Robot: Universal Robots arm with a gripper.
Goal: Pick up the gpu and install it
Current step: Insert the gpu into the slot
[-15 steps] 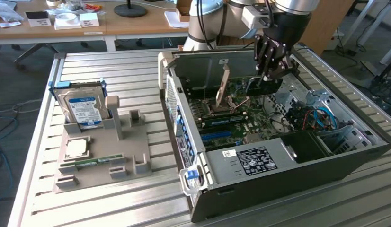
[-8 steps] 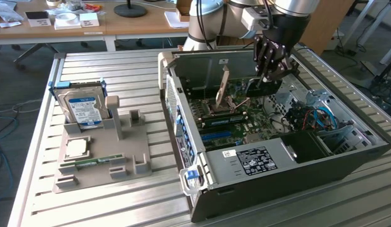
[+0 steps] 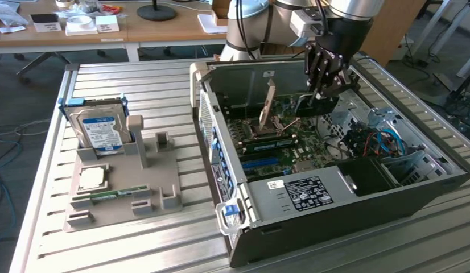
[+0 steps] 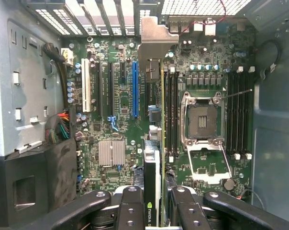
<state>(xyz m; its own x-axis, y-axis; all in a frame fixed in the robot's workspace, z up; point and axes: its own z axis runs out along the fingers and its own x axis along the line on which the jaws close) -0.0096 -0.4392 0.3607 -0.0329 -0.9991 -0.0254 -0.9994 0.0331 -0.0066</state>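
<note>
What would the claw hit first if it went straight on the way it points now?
The thin green graphics card with silvery bracket, gripped in the claw, leads, so that would meet the green motherboard first, seemingly near the long blue slot; depth is hard to judge.

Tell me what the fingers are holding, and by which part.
The gpu, pinched across its two faces at its top edge, toward the end away from its silvery bracket.

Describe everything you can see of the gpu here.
The gpu is seen edge-on: a thin green board with a black cooler block bearing a green logo, and a silvery metal bracket at its far end. The gripper clamps both its faces inside the open computer case, over the motherboard. Whether it is seated cannot be told.
</note>
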